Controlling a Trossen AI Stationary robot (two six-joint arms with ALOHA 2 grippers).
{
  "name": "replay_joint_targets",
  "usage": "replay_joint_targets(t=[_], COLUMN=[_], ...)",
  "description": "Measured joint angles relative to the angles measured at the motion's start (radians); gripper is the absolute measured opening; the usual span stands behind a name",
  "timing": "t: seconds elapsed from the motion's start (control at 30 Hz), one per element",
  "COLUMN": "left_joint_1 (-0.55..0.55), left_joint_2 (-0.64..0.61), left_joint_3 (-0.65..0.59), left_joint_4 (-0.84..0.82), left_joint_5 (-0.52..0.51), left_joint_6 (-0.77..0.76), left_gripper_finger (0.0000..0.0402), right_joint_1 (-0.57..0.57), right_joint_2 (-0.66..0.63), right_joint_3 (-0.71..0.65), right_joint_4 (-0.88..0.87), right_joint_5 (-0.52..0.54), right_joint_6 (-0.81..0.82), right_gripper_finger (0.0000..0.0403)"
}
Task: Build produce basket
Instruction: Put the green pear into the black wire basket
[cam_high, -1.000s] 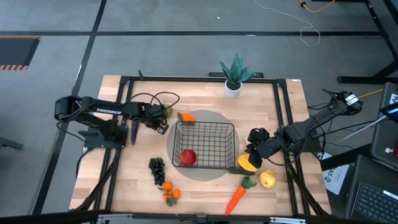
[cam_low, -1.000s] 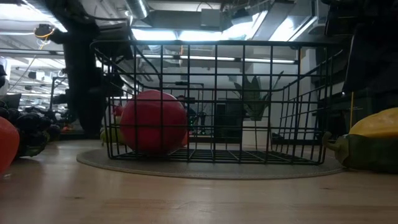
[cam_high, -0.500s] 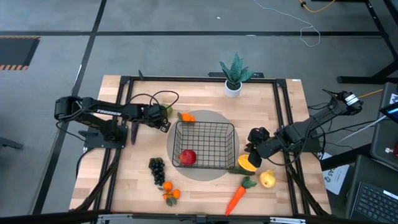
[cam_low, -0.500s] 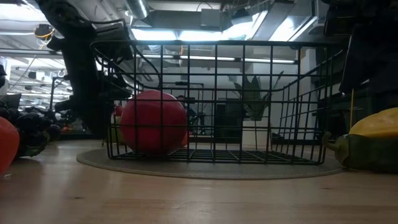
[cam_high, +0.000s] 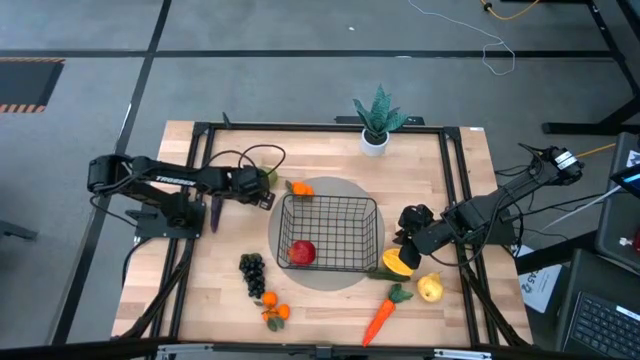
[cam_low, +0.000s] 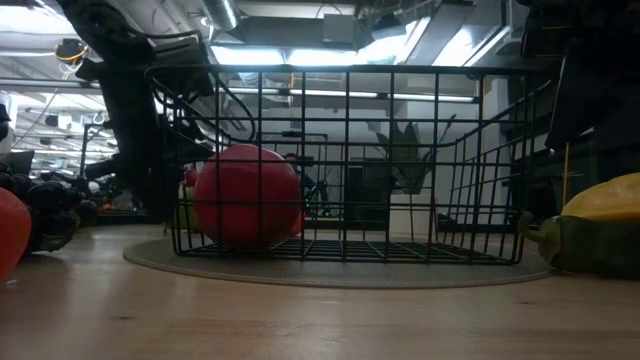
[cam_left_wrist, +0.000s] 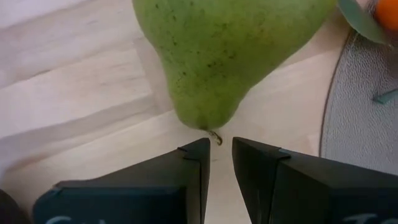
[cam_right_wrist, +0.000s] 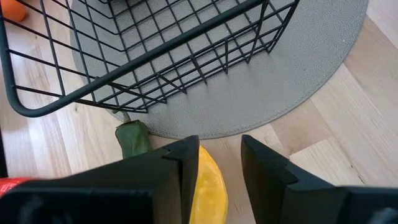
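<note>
The black wire basket (cam_high: 330, 232) stands on a round grey mat (cam_high: 345, 275) with a red apple (cam_high: 302, 252) inside. A green pear (cam_left_wrist: 230, 50) lies on the wood at the basket's far left corner. My left gripper (cam_left_wrist: 221, 165) points down at the pear's stem end with its fingers a narrow gap apart, just short of the stem (cam_left_wrist: 216, 135). My right gripper (cam_right_wrist: 219, 165) hangs open over a yellow-orange squash (cam_high: 397, 263) that lies by the basket's right side.
An orange (cam_high: 300, 188) lies on the mat behind the basket. Black grapes (cam_high: 252, 272), small oranges (cam_high: 272, 308), a carrot (cam_high: 380, 318) and a yellow pear (cam_high: 430, 289) lie near the front edge. A potted plant (cam_high: 376, 120) stands at the far edge.
My left gripper has rolled and tipped a little in place beside the green pear. The pear and the other produce have stayed where they were.
</note>
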Motion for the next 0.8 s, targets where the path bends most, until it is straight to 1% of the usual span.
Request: replay_joint_targets(t=[0.33,0.5,0.57,0.67,0.8], left_joint_1=[-0.007,-0.006,-0.006,-0.006,-0.002], left_joint_2=[0.104,0.077,0.062,0.055,0.055], left_joint_3=[0.005,0.0,-0.003,-0.001,-0.001], left_joint_4=[0.023,0.028,0.033,0.032,0.026], left_joint_5=[-0.025,-0.02,-0.042,-0.104,-0.103], left_joint_6=[-0.003,-0.002,0.013,0.044,0.058], left_gripper_finger=[0.0057,0.0057,0.0057,0.0057,0.0057], right_joint_1=[0.0,0.0,0.0,0.0,0.0], right_joint_2=[0.0,0.0,0.0,0.0,0.0], right_joint_3=[0.0,0.0,0.0,0.0,0.0], right_joint_4=[0.001,0.0,0.0,0.0,0.0], right_joint_5=[0.0,0.0,0.0,0.0,0.0], right_joint_6=[0.003,0.003,0.003,0.003,0.003], right_gripper_finger=[0.011,0.011,0.011,0.011,0.011])
